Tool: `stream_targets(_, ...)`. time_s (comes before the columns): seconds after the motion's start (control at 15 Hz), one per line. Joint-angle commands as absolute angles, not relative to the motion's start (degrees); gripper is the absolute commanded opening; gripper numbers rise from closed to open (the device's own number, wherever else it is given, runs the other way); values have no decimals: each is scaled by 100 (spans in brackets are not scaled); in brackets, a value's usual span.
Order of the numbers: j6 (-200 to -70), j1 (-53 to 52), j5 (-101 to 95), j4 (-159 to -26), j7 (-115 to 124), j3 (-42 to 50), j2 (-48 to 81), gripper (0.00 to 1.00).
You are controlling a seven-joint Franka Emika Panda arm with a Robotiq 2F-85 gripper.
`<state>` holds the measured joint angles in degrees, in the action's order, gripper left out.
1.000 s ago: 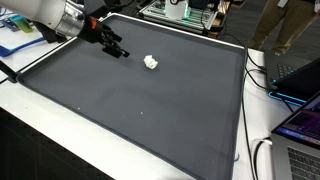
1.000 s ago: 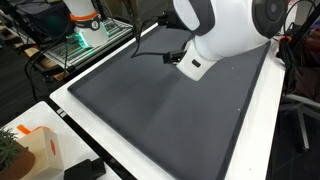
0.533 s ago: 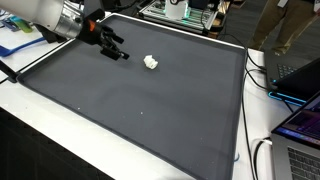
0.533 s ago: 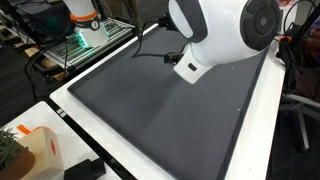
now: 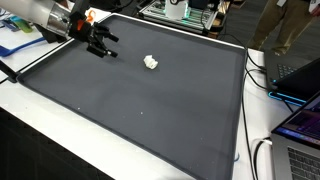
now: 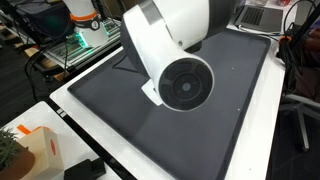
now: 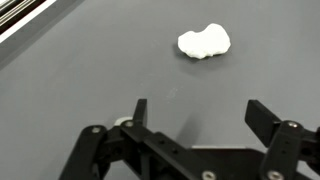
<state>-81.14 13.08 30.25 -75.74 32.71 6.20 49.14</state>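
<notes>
The hand (image 7: pixel 200 112) is released: its two fingers stand wide apart and nothing is between them. It is low over the dark mat (image 5: pixel 140 110) that covers the white desk (image 5: pixel 40 130), near a corner of the mat. The small white lump (image 7: pixel 204 42) lies on the mat ahead of the fingers, apart from them. In an exterior view the robot arm (image 6: pixel 175 60) hides both.

Lump (image 7: pixel 204 42) on mat (image 7: pixel 70 85), before the jaws
</notes>
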Motion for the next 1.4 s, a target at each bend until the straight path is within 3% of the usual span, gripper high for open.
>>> stream_targets(0.0, -8502, 1413, 3353, -8721, 2811, 660, 4193, 100)
stream_targets(0.13, -8616, 1330, 3372, -9164, 2508, 671, 3883, 100)
stream_targets(0.2, -8257, 1391, 3273, -8335, 2759, 715, 4441, 100)
stream_targets(0.47, -8387, 1290, 3280, -8833, 2627, 716, 4057, 100)
stream_targets(1.33, -10516, 15, 1626, -12618, 643, 253, 301, 100)
